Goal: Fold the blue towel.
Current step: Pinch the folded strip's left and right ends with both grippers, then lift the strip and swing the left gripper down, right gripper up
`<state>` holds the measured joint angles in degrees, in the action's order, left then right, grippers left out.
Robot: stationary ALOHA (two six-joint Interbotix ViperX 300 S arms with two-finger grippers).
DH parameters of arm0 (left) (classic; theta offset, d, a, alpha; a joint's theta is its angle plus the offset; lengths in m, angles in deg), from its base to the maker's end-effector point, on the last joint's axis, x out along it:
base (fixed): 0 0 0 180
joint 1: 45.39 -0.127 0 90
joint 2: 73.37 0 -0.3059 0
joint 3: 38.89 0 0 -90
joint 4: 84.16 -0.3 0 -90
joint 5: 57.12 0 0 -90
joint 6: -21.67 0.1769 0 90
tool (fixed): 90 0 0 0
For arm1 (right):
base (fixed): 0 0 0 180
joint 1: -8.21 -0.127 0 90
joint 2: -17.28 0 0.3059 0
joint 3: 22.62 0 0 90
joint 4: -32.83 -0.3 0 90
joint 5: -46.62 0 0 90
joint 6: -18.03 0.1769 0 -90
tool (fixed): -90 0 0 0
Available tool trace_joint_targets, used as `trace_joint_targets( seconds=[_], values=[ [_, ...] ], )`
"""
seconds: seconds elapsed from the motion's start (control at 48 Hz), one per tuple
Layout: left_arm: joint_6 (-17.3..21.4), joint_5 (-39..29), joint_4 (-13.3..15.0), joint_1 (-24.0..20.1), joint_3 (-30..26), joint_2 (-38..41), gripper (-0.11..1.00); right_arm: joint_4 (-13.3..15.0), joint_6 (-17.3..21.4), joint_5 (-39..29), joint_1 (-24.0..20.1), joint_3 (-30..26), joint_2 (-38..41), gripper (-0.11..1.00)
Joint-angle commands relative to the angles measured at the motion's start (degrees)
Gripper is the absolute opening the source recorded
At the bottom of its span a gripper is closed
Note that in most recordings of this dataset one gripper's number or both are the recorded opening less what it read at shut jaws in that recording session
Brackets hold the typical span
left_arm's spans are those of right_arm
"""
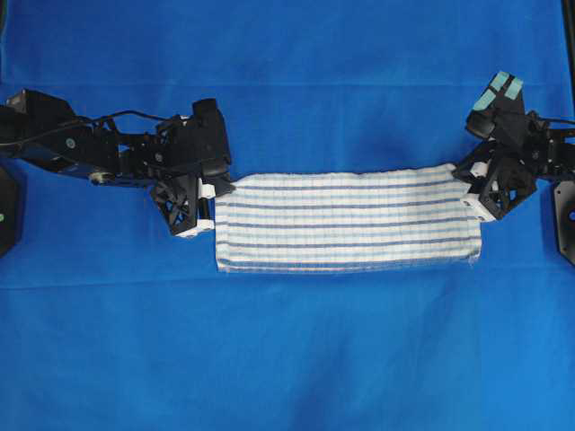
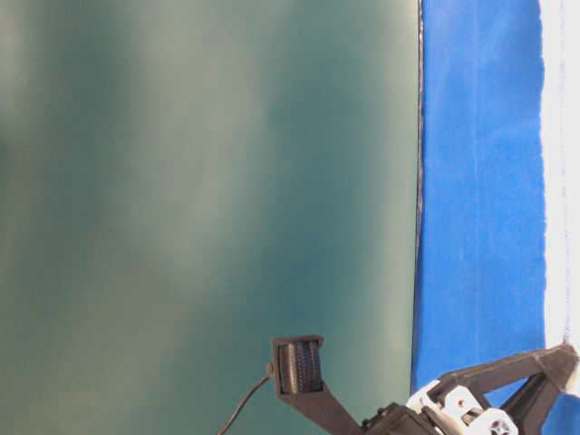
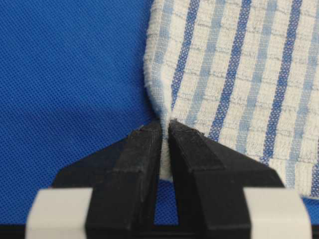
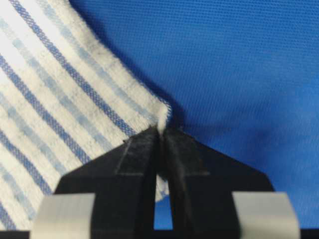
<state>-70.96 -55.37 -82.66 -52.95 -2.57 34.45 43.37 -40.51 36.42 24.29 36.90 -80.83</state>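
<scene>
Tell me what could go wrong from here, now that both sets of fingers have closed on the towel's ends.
1. The right gripper pinches only a thin sliver of the blue towel at its corner; it could slip out on lifting.
2. The left gripper holds the edge's bunched fabric, so the fold may come out uneven.
3. Either grip might also catch the blue sheet underneath; the wrist views cannot rule that out.

A: Even, bright overhead light falls on the blue sheet [image 1: 287, 359], with faint creases and only soft, short shadows beside the arms.

B: The table-level view is mostly a blurred, dim green haze with a washed-out white right edge. Both wrist views are sharp on the weave, and small dark shadows pool near the fingertips [image 3: 149, 134].
</scene>
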Motion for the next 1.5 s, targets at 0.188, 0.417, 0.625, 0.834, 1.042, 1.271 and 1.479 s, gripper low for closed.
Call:
trace_joint_targets(
  seconds=[0.188, 0.417, 0.625, 0.834, 1.042, 1.271, 1.479],
  values=[
    [-0.09, -10.20, 0.00, 0.53, -3.69, -8.00, 0.03, -0.18, -0.09, -10.20, -0.09, -2.72, -11.16, 0.05],
    [0.09, -15.38, 0.00, 1.14, -5.89, -15.82, 0.03, 0.00, -0.18, -18.19, -0.35, -4.92, -24.35, 0.05],
    [0.18, -16.17, 0.00, 1.32, -6.33, -20.57, 0.03, -0.09, -0.18, -22.24, -1.32, -6.15, -34.54, 0.05],
    [0.26, -15.73, 0.00, 1.67, -6.50, -22.68, 0.03, 0.44, -0.70, -23.29, -1.41, -6.59, -36.30, 0.05],
    [0.09, -15.29, 0.00, 3.25, -6.94, -22.24, 0.03, 2.02, -0.09, -21.09, -0.44, -6.42, -34.37, 0.05],
    [-0.18, -11.07, 0.00, 7.38, -7.38, -21.45, 0.03, 4.31, -0.09, -17.05, 4.31, -6.94, -31.82, 0.05],
    [-0.18, -5.19, 0.00, 11.78, -8.96, -18.81, 0.03, 5.71, -0.18, -9.76, 11.69, -8.35, -26.63, 0.05]
  ],
)
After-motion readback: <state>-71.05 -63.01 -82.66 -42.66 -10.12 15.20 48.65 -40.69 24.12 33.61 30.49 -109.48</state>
